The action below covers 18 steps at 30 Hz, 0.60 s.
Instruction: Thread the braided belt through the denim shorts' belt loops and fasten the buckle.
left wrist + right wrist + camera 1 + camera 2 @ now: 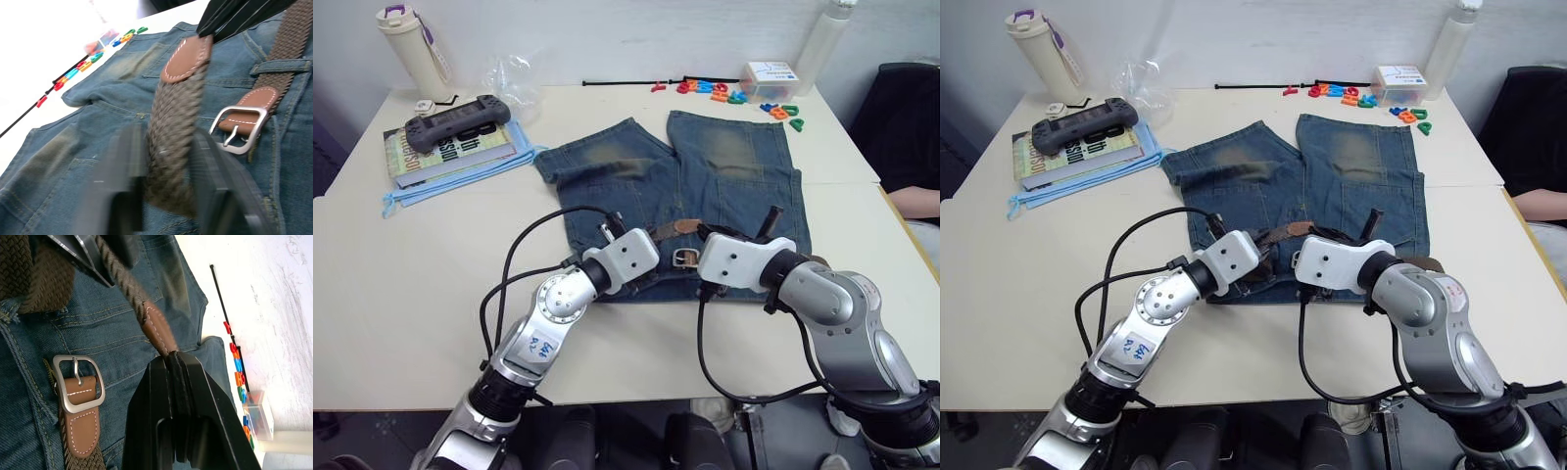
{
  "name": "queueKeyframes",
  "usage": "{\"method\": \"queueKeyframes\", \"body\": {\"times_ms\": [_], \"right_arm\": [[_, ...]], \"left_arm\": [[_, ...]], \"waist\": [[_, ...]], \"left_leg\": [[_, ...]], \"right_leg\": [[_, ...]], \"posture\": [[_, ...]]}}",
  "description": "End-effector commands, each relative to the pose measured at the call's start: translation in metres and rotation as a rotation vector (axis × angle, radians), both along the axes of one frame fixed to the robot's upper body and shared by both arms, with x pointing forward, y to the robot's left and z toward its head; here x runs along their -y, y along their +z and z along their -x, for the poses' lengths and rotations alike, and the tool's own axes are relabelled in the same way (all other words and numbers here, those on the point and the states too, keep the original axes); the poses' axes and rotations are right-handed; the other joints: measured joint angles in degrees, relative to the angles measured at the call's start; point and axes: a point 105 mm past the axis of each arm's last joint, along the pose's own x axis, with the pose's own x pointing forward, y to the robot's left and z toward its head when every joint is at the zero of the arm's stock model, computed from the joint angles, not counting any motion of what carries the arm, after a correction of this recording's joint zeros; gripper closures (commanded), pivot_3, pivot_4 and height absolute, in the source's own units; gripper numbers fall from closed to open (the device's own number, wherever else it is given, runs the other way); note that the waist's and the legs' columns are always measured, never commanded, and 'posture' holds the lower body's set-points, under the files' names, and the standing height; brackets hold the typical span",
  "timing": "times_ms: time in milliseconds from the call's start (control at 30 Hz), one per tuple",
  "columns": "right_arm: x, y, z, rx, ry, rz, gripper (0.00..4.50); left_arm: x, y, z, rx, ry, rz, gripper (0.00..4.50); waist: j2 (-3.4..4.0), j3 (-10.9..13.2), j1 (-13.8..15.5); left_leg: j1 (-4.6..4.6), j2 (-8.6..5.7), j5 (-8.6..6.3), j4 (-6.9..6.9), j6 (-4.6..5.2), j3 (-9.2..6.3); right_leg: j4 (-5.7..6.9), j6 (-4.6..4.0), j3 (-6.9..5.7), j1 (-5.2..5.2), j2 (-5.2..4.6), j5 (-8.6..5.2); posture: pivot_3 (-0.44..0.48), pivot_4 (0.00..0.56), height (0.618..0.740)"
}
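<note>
The denim shorts (724,166) lie flat on the table with the waistband nearest me. The braided belt (171,127) runs along the waistband and passes under a belt loop (281,66). Its silver buckle (239,128) rests flat on the denim at the fly. My left gripper (166,139) is closing on the woven strap a little behind the tan leather tip (188,56). My right gripper (171,361) is shut on that tip, holding it raised above the shorts beside the buckle (78,384). Both grippers meet over the waistband's middle (680,257).
At the back left a game controller (460,122) lies on books, next to a bottle (411,49) and a plastic bag (514,83). Coloured letters (724,93), a white box (769,76) and a thin black cable (626,82) line the far edge. A person's hand (915,201) rests at the right.
</note>
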Motion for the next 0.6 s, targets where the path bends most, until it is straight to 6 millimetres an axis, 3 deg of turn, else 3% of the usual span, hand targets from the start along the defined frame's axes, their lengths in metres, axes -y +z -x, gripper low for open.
{"method": "queueKeyframes", "body": {"times_ms": [33,267,367,600], "right_arm": [[-0.002,0.014,0.007,0.059,0.015,-0.007,4.5],[-0.001,0.014,0.006,0.059,-0.002,-0.042,4.5],[0.0,0.016,0.006,0.061,-0.012,-0.075,3.49],[0.013,0.025,0.005,0.046,-0.084,-0.175,0.03]], "left_arm": [[0.001,0.005,0.001,0.032,-0.009,-0.002,4.43],[0.002,-0.003,0.0,0.001,-0.026,-0.01,4.43],[0.005,-0.005,0.0,-0.008,-0.035,-0.002,4.5],[-0.002,-0.014,-0.01,-0.061,0.003,0.031,4.5]], "waist": [[0.0,0.0,0.0],[0.0,0.0,0.0],[0.0,0.0,0.0],[0.0,0.0,0.0]], "left_leg": [[0.0,0.0,0.0,0.0,0.0,0.0],[0.0,0.0,0.0,0.0,0.0,0.0],[0.0,0.0,0.0,0.01,0.0,0.0],[-0.02,0.0,0.0,0.03,0.01,-0.01]], "right_leg": [[0.0,0.0,0.0,0.0,0.0,0.0],[0.0,0.0,0.0,0.0,0.0,0.0],[0.02,0.0,0.0,0.0,0.0,0.0],[0.05,0.0,-0.02,0.01,0.0,0.0]], "posture": [[0.0,0.15,0.684],[0.0,0.15,0.684],[0.0,0.15,0.684],[0.0,0.15,0.684]]}}
